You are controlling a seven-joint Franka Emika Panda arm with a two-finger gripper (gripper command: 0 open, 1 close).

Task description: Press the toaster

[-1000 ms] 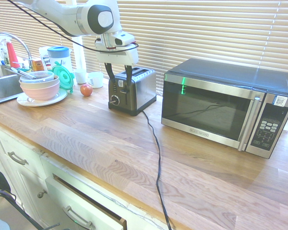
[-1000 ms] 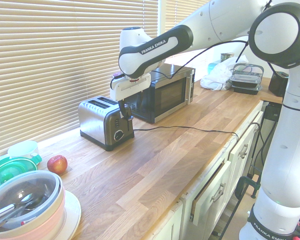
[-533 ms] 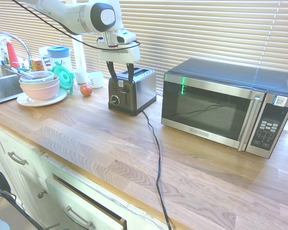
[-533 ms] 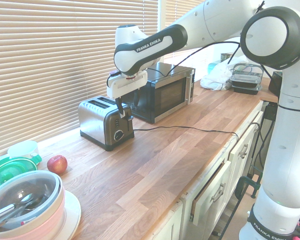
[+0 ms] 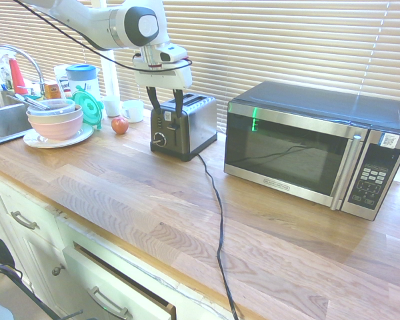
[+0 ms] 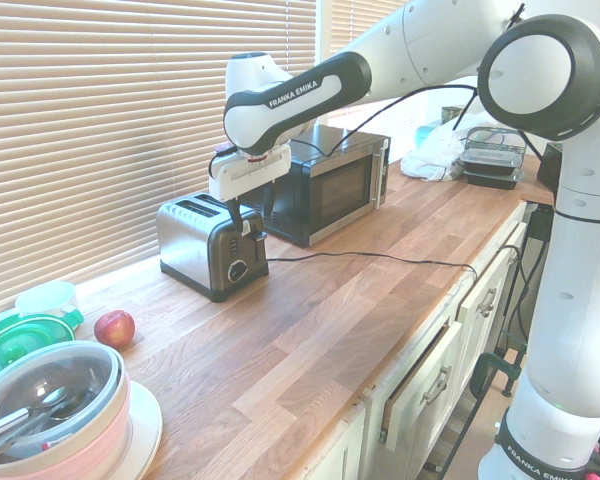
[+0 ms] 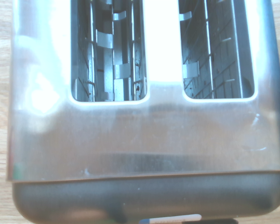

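The microwave [image 5: 287, 147] blocks one side of the toaster [image 5: 193, 127]; the counter before both lies open.

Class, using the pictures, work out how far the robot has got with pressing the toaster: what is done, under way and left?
Done: the gripper has reached the toaster, its open fingers at the black control end. In hand: lining up, apparently, with the lever. Left: probably the downward press; the slots show bare wires, with no bread. Whether the lever has moved, I cannot tell.

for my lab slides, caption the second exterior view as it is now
Open gripper poised at the control end of a two-slot toaster, microwave beyond
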